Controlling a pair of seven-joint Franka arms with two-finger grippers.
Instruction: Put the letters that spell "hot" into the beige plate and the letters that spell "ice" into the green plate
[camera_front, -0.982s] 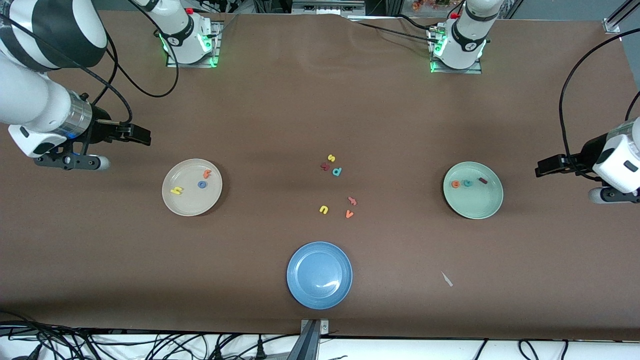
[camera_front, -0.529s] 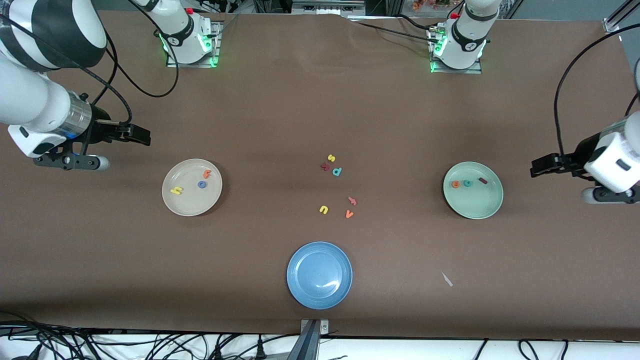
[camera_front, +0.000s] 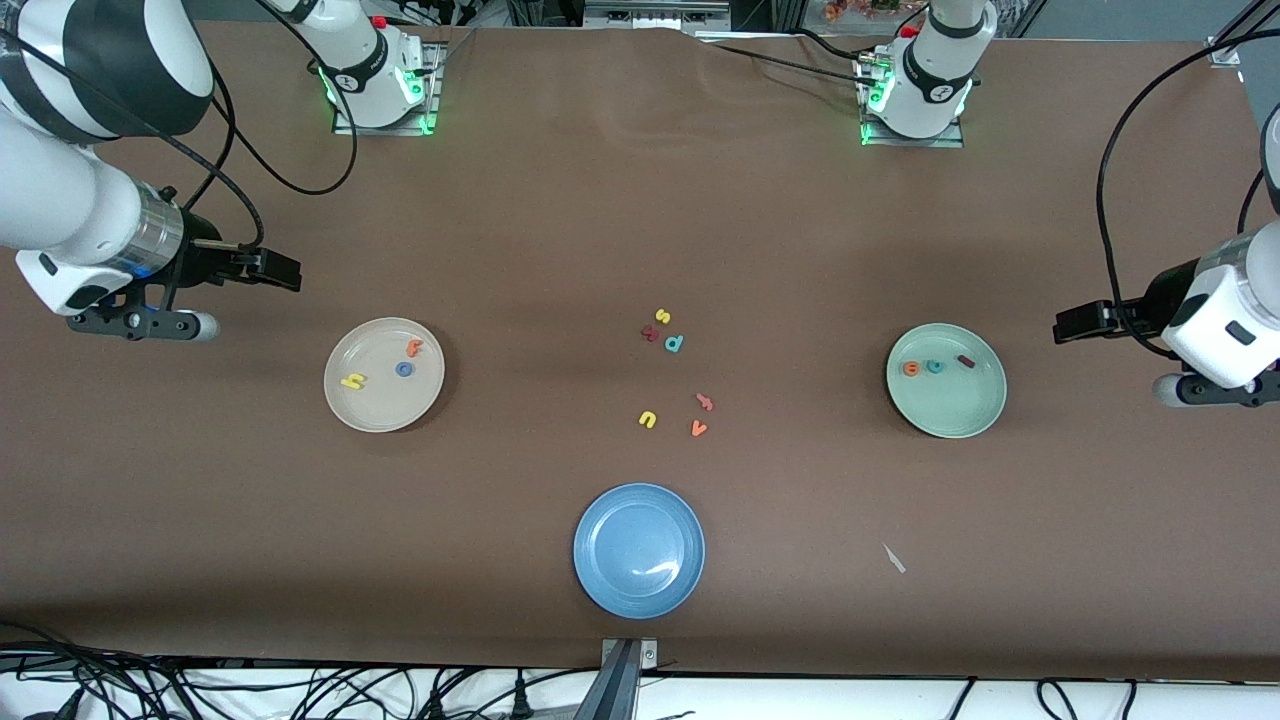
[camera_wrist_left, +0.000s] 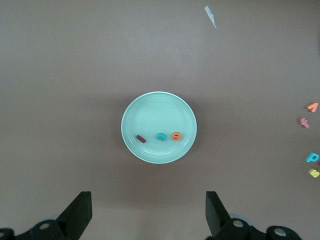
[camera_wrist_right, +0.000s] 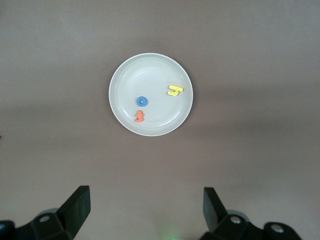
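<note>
I have both arms pulled out to the ends of the desk (camera_front: 620, 230). The left tool (camera_wrist_left: 148, 214) hangs with its two fingers spread wide and nothing between them, next to the green plate (camera_front: 960, 415) at the left arm's end. The right tool (camera_wrist_right: 145, 211) is just as wide open and empty, above bare desk near the beige plate (camera_front: 375, 412) at the right arm's end.

The sorting looks done to me. The yellow h (camera_front: 353, 380), the blue o (camera_front: 404, 369) and the orange t (camera_front: 414, 348) lie flat in the beige plate, apart from one another. The orange e (camera_front: 911, 369), the teal c (camera_front: 935, 366) and the dark red i (camera_front: 966, 361) lie in a row in the green plate.

If I had to lift any of them again, I would treat them as very light, soft foam: thin, lying flat, easy to flick or squash, hard to break. I would come straight down and pinch across a narrow stroke, the stem of the h or t, or across the short width of the i. For the o I would grip one side of the ring. The plates look hard and glazed, so a letter may skate under a finger.

The spare letters (camera_front: 672, 343) sit mid-desk, well apart from both plates, and the blue plate (camera_front: 600, 585) is nearest the front camera.
</note>
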